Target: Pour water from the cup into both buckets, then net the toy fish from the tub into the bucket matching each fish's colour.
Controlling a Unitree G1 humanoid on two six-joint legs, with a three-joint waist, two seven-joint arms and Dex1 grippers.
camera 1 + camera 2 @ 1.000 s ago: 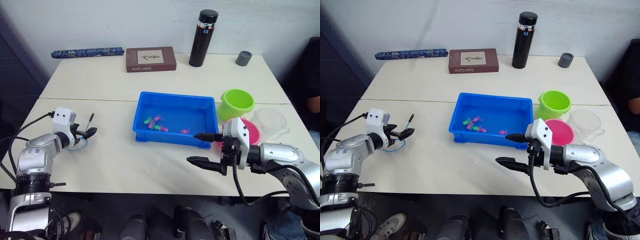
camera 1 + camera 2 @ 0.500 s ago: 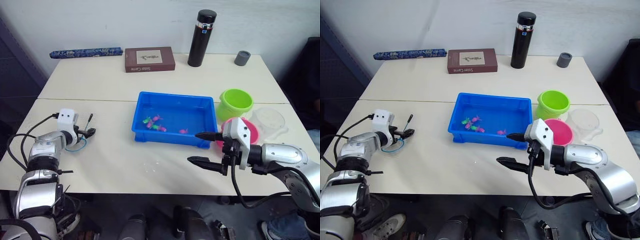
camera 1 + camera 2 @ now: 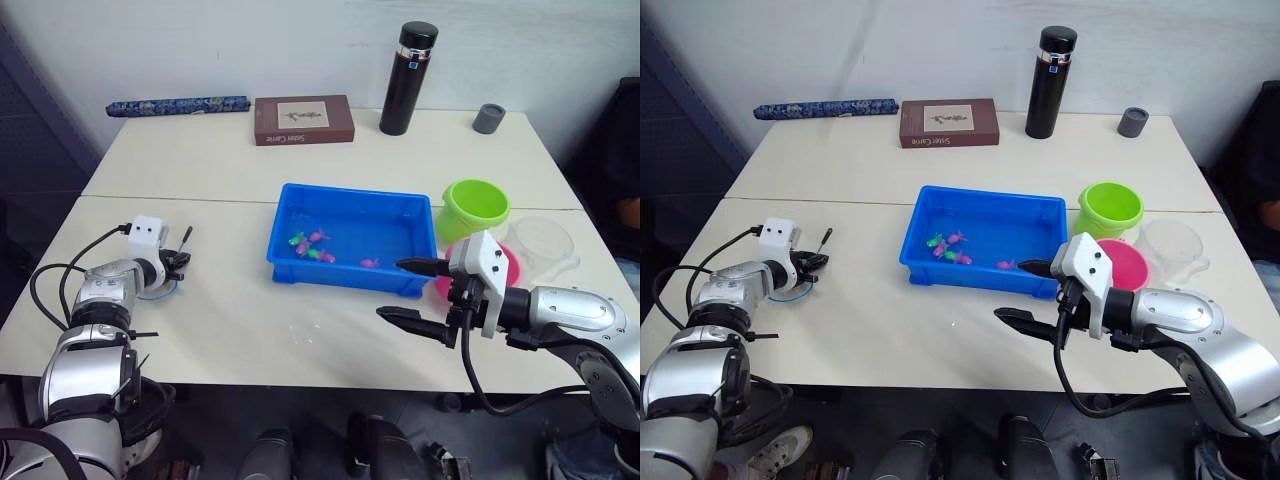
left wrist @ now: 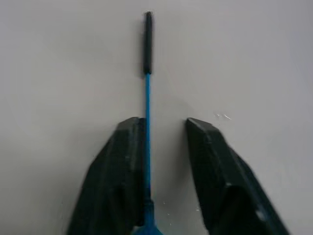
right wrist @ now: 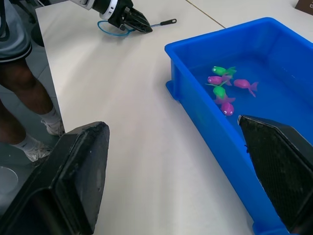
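Left wrist view: the left gripper (image 4: 164,128) sits apart around the small blue-rimmed net's (image 4: 146,93) thin handle. Right gripper (image 3: 412,290) gapes wide just before the shallow blue plastic tub (image 3: 295,265); bare pale surface (image 3: 250,330) lies between.

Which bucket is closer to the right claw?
The pink bucket. It sits just behind the right claw, partly hidden by it, while the green bucket stands farther back on the table beside the tub.

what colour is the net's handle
The net has a thin blue shaft ending in a black grip, clearest in the left wrist view.
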